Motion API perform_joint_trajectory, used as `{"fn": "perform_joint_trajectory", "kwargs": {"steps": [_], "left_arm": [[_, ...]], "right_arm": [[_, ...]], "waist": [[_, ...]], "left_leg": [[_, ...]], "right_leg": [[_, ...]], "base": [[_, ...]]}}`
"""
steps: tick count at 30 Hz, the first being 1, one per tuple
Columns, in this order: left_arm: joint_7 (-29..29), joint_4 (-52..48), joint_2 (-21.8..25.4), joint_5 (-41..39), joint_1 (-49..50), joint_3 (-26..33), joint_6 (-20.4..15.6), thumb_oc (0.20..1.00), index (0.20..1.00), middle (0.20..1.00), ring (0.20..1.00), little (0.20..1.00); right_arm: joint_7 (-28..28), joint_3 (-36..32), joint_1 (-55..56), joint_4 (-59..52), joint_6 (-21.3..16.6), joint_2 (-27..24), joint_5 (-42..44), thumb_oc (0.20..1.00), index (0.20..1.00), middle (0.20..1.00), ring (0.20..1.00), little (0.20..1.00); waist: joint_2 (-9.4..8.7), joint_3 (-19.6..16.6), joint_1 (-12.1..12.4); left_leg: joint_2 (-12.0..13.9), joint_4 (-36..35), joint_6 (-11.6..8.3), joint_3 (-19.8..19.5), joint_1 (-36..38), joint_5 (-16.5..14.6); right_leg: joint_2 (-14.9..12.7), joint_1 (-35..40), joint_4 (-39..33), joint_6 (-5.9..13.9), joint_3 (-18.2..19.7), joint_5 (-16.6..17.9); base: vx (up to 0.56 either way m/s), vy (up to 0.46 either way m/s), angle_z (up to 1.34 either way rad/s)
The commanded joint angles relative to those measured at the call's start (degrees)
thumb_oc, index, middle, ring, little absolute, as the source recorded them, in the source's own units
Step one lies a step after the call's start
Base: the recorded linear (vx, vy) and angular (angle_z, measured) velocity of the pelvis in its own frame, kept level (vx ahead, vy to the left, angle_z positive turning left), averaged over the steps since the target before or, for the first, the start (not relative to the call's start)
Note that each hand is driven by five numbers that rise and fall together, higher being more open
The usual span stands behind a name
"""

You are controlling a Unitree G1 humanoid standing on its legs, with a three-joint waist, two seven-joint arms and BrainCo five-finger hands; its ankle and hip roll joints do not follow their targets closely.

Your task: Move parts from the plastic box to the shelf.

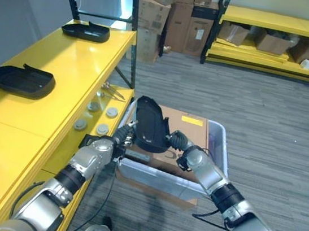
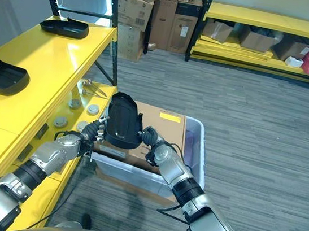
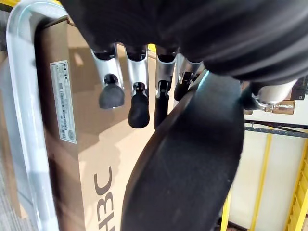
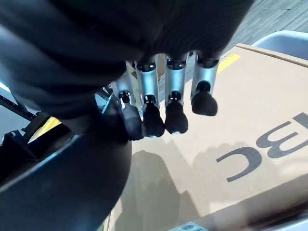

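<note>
A black plastic part (image 1: 150,125) stands on edge, held up between my two hands above the clear plastic box (image 1: 219,141). My left hand (image 1: 118,138) is at the part's left side. In the left wrist view the part's rim (image 3: 192,168) sits between the thumb and the straight fingers (image 3: 139,96). My right hand (image 1: 180,144) touches the part's right side, and its fingers (image 4: 175,96) are closed above a cardboard box (image 4: 231,144) beside the part (image 4: 62,183). The yellow shelf (image 1: 64,64) runs along the left.
Two more black parts (image 1: 19,79) (image 1: 87,30) lie on the shelf top. Round metal pieces (image 1: 94,116) sit on the lower shelf board next to the box. Stacked cartons (image 1: 168,9) and a yellow rack (image 1: 280,29) stand at the back across grey floor.
</note>
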Motion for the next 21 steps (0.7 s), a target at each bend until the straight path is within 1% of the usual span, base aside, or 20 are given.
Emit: {"fn": "perform_joint_trajectory", "kwargs": {"steps": [1, 3, 4, 5, 6, 9, 14, 21], "left_arm": [[-4.05, -3.57, -4.59, -3.29, -9.81, -4.47, -3.93, 0.200, 0.200, 0.200, 0.200, 0.200], [-4.37, -4.16, -4.52, -3.41, -9.78, -4.65, -3.45, 0.200, 0.200, 0.200, 0.200, 0.200], [-5.23, -4.38, -4.84, -2.94, -9.99, -5.27, -3.44, 0.627, 0.627, 0.627, 0.627, 0.627], [-5.57, -4.49, -4.91, -3.16, -9.99, -5.42, -3.17, 1.000, 1.000, 1.000, 1.000, 1.000], [-5.89, -4.90, -5.10, -3.51, -10.10, -5.76, -2.28, 1.000, 1.000, 1.000, 1.000, 1.000], [-6.93, -5.30, -5.74, -2.58, -10.70, -7.63, -1.70, 1.000, 1.000, 1.000, 1.000, 1.000], [-5.84, -6.21, -6.53, 0.18, -11.79, -10.66, -0.25, 1.000, 1.000, 1.000, 1.000, 1.000], [-2.75, -5.90, -6.99, -1.84, -12.53, -11.56, 0.29, 1.000, 1.000, 1.000, 1.000, 1.000]], "right_arm": [[-0.94, 2.04, -7.06, -0.73, -2.23, 1.25, 0.88, 0.200, 0.200, 0.200, 0.200, 0.200], [-1.43, 1.86, -7.25, -0.74, -2.02, 1.35, 1.37, 0.200, 0.200, 0.200, 0.200, 0.200], [-1.70, 1.66, -7.35, -0.44, -2.34, 1.66, 1.10, 0.200, 0.200, 0.200, 0.200, 0.200], [-1.67, 1.60, -7.36, -0.41, -2.46, 1.61, 1.21, 0.200, 0.200, 0.200, 0.200, 0.200], [-1.53, 1.61, -7.49, -0.26, -2.66, 1.74, 1.05, 0.200, 0.200, 0.200, 0.200, 0.200], [-1.13, 1.97, -8.02, -0.07, -2.97, 2.24, 0.82, 0.200, 0.200, 0.200, 0.200, 0.200], [-0.10, 2.88, -8.67, -0.21, -2.85, 3.08, 0.27, 0.200, 0.200, 0.200, 0.200, 0.200], [0.44, 3.74, -9.63, 0.04, -2.29, 3.46, -0.22, 0.200, 0.200, 0.200, 0.200, 0.200]], "waist": [[0.69, -2.43, 2.18], [0.71, -2.29, 2.28], [0.73, -2.30, 2.26], [0.73, -2.29, 2.25], [0.75, -2.36, 2.23], [0.70, -2.39, 2.04], [0.43, -2.40, 1.44], [0.40, -2.43, 1.23]], "left_leg": [[1.99, 0.02, -1.43, -3.44, -0.36, -3.12], [1.98, 0.06, -1.45, -3.54, -0.35, -3.11], [1.91, 0.06, -1.37, -3.67, -0.38, -3.16], [1.91, 0.07, -1.39, -3.69, -0.39, -3.17], [1.89, 0.04, -1.38, -3.69, -0.40, -3.16], [1.83, 0.02, -1.27, -3.72, -0.37, -3.22], [1.85, 0.06, -1.22, -3.48, -0.39, -3.24], [1.92, 0.00, -1.26, -3.30, -0.18, -3.31]], "right_leg": [[-3.54, -0.32, 4.79, 4.40, -3.10, -4.43], [-3.54, -0.27, 4.87, 4.35, -3.19, -4.45], [-3.54, -0.30, 4.99, 4.31, -3.21, -4.54], [-3.54, -0.27, 4.97, 4.29, -3.20, -4.55], [-3.53, -0.27, 4.97, 4.29, -3.22, -4.57], [-3.47, -0.35, 5.14, 4.24, -3.07, -4.66], [-3.30, -0.75, 5.52, 4.34, -2.43, -4.84], [-3.27, -0.66, 5.45, 4.41, -2.19, -4.91]], "base": [[0.00, 0.000, 0.00], [0.00, 0.000, 0.00], [0.00, 0.000, 0.00], [0.00, 0.000, 0.00], [0.00, 0.000, 0.00], [0.00, 0.000, 0.00], [0.00, 0.000, 0.00], [0.00, 0.000, 0.00]]}}
